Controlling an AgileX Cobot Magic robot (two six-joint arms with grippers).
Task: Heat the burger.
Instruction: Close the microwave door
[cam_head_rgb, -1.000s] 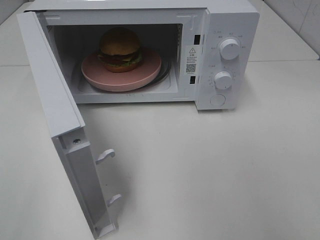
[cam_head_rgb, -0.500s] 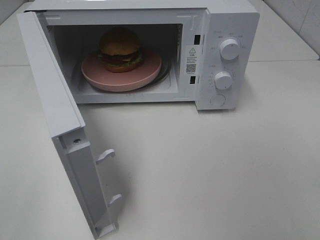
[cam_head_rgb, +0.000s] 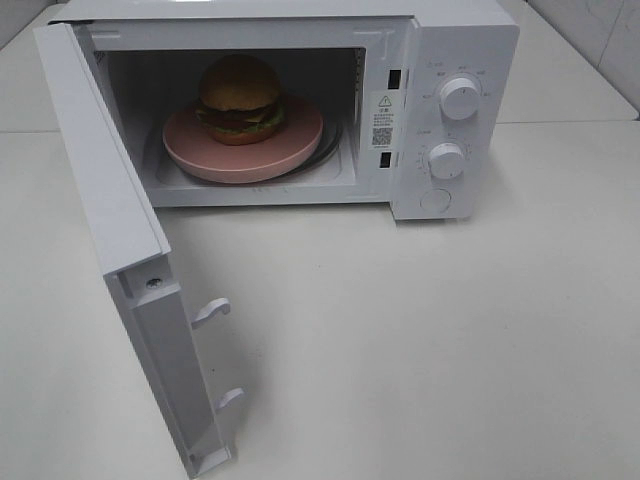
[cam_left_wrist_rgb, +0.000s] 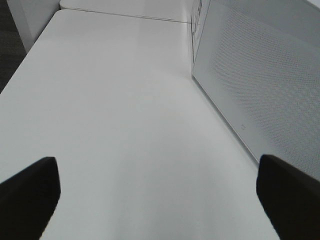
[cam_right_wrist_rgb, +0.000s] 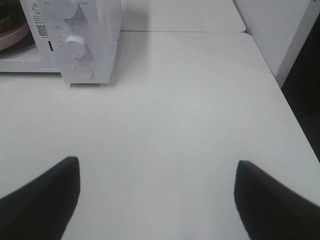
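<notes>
The burger, with golden-brown bun, patty and lettuce, sits on a round pink plate inside the open white microwave. The microwave door stands swung wide open toward the front left. Neither gripper shows in the exterior high view. My left gripper is open and empty over bare table, beside the door's outer face. My right gripper is open and empty over the table, in front and to the right of the microwave's control panel. A sliver of the plate shows there.
Two white knobs and a round button are on the microwave's right panel. The door's latch hooks stick out from its inner edge. The white table has a seam; its right edge drops to dark floor.
</notes>
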